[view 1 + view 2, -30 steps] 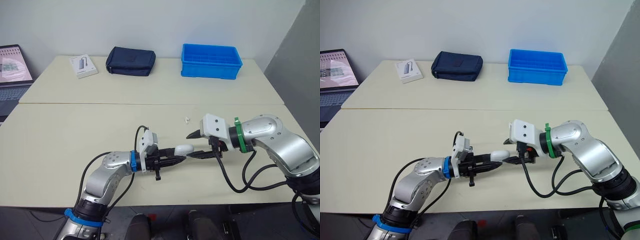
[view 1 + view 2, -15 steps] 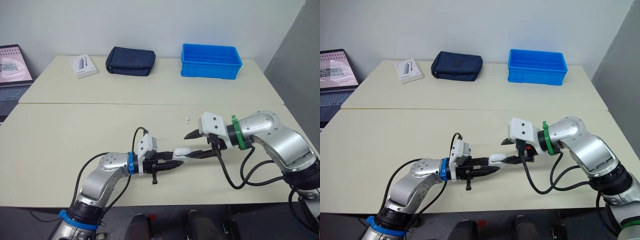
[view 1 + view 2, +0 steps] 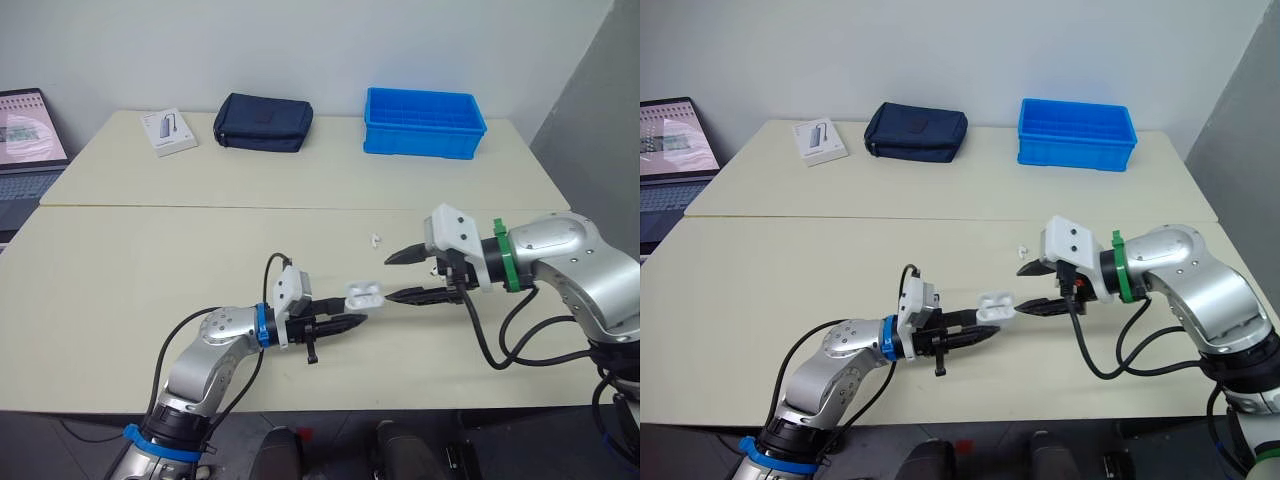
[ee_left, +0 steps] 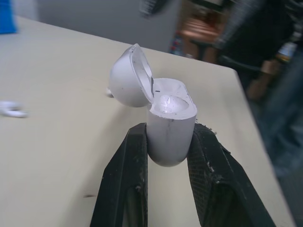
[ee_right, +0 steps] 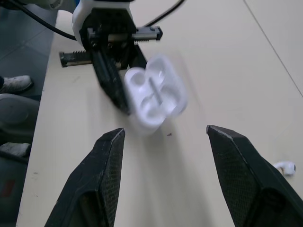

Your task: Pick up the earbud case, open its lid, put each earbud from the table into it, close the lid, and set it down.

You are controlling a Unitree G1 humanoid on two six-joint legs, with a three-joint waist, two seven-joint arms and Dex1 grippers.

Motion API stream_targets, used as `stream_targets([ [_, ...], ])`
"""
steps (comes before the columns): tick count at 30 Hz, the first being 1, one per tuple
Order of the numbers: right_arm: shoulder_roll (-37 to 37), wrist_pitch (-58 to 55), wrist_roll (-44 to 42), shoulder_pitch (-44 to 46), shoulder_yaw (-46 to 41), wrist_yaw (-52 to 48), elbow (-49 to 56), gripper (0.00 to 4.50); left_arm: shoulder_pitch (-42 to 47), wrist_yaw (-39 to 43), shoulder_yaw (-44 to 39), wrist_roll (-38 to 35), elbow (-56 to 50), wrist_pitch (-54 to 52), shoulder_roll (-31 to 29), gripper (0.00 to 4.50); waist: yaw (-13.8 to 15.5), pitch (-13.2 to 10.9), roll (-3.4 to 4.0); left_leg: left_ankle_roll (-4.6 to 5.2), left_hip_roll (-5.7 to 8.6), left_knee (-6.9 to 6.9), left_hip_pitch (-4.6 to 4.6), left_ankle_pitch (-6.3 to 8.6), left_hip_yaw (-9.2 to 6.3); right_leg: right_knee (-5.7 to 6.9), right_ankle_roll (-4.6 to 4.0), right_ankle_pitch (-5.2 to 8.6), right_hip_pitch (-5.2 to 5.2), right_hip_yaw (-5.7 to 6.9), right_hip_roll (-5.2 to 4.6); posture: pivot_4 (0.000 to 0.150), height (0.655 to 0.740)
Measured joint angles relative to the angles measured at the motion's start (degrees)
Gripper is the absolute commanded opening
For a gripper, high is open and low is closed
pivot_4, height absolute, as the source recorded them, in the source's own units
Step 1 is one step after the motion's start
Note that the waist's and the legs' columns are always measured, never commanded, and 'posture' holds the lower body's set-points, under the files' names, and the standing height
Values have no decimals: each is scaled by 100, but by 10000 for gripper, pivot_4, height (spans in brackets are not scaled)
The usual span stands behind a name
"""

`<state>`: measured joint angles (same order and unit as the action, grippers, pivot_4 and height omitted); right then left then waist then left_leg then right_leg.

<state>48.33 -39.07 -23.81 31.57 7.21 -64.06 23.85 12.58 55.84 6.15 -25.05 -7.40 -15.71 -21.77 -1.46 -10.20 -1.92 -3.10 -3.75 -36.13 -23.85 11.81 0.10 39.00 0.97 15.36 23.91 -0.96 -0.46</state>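
The white earbud case point(image 3: 363, 295) stands with its lid flipped open, a little above the table's front middle. My left gripper point(image 3: 348, 319) is shut on the case's lower body point(image 4: 170, 127), a black finger on each side. My right gripper point(image 3: 387, 278) hangs open just right of the case, apart from it, with nothing between its fingers point(image 5: 109, 156). In the right wrist view the open case point(image 5: 154, 94) shows its two empty wells. A small white earbud point(image 3: 375, 240) lies on the table behind the grippers and shows as well in the wrist views point(image 5: 285, 166) point(image 4: 10, 109).
A blue bin point(image 3: 424, 122), a navy pouch point(image 3: 263, 122) and a white box point(image 3: 167, 131) sit along the far table. A laptop point(image 3: 28, 140) stands at the far left. A seam point(image 3: 200, 208) runs between the two tables.
The case's lid has gone from closed to open. My right gripper has come away from the case and drawn back to the right. My left gripper still holds the case.
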Motion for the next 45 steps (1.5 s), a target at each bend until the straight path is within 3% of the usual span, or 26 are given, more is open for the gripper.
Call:
stream_targets([
  [9, -360, 1034, 8, -2176, -1976, 884, 53, 28369, -103, -1111, -1095, 50, 515, 530, 189, 7782, 16, 1, -1, 0, 1, -1, 13, 0, 2, -5, 2, 0, -22, 2, -3, 1500, 7400],
  [13, -542, 1795, 264, -3628, -2956, 1086, -365, 28369, -187, -1392, -1337, 81, 543, 676, 177, 7782, 86, 2, -3, -1, 3, 2, 36, 0, 7, -12, 3, 0, -45, 3, -9, 1500, 7400],
  [18, -652, 2407, 475, -4599, -3312, 1086, -844, 28369, -299, -1545, -1493, 130, 558, 826, 174, 7782, 70, 2, -3, -1, 3, 2, 83, 0, 20, -7, -9, -2, -73, -15, -8, 1500, 7400],
  [19, -653, 2473, 476, -4646, -3313, 1091, -858, 30169, -299, -1562, -1493, 133, 557, 848, 174, 7782, 50, 3, -2, -2, 4, 2, 91, 0, 17, -7, -28, 6, -79, -16, -8, 1500, 7400],
  [21, -653, 2552, 469, -4673, -3311, 1092, -862, 34568, -307, -1603, -1493, 142, 557, 861, 175, 7782, 13, 3, -2, -3, 5, 2, 94, -1, 10, -7, -44, 3, -79, -20, -4, 1500, 7400],
  [24, -646, 2580, 459, -4703, -3300, 1052, -862, 44862, -340, -1647, -1492, 158, 557, 875, 176, 7782, -7, 3, -2, -3, 6, 2, 93, -2, 11, -7, -44, 2, -79, -22, -4, 1500, 7400],
  [36, -589, 2118, 268, -4188, -2987, 1239, -682, 45000, -356, -1764, -1495, 172, 538, 887, 163, 7782, -18, 2, -2, -3, 4, 10, 90, -1, 9, -8, -15, -10, -74, -20, 2, 1500, 7400],
  [41, -918, 1452, 328, -3031, -2073, 1941, -189, 45000, -360, -1775, -1487, 188, 499, 881, 140, 7782, -34, 2, -4, -3, 4, 8, 89, -1, 7, -8, -16, -10, -73, -21, 2, 1500, 7400],
  [45, -1787, 883, 1002, -1796, -930, 3007, -459, 45000, -345, -1792, -1433, 215, 473, 863, 134, 7782, -31, 2, -3, -3, 4, 12, 85, -1, 8, -8, -13, -12, -67, -22, 4, 1500, 7400],
])
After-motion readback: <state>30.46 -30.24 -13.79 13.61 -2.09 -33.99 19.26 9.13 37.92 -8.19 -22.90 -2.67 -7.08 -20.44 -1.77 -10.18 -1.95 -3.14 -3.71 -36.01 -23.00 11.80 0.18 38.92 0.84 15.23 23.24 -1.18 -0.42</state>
